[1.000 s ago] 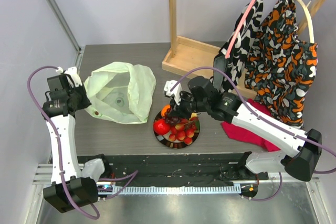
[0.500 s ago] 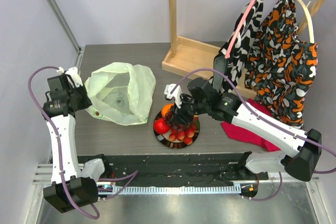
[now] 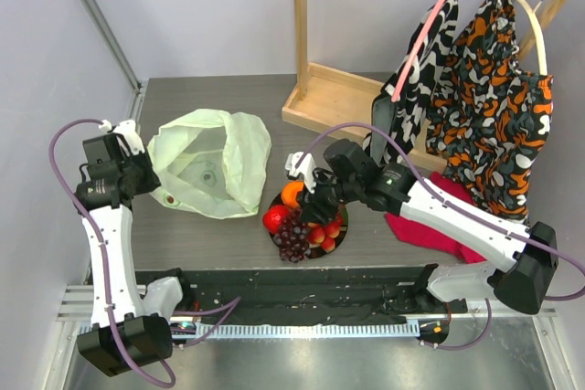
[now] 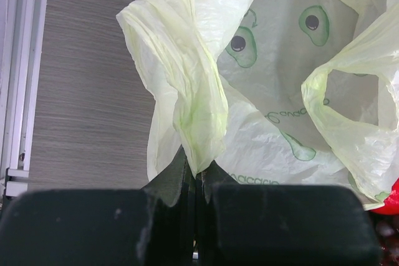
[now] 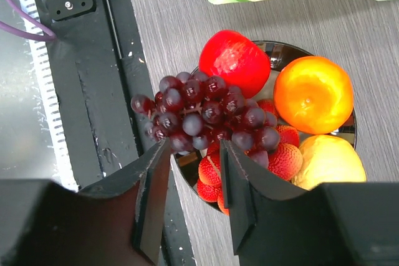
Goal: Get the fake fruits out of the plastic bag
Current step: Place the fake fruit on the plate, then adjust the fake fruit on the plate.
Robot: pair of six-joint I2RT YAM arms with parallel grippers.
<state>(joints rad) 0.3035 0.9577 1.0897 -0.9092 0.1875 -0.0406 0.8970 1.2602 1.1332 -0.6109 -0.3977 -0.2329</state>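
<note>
Left wrist: thin crinkly plastic bag (image 4: pixel 280 48), fold pinched by left hand (image 4: pixel 194 175).

Wooden rack (image 3: pixel 300 34) is standing at the far right of the table (image 3: pixel 210 89). Two patterned garments are hanging from its rail: a black-and-white one (image 3: pixel 430 52) on a pink hanger (image 3: pixel 422 38), and an orange-and-black one (image 3: pixel 494 89) beside it. Red cloth (image 3: pixel 430 235) is lying crumpled below them. Dark-rimmed plate (image 5: pixel 285 48) is sitting near the table's front edge.
</note>
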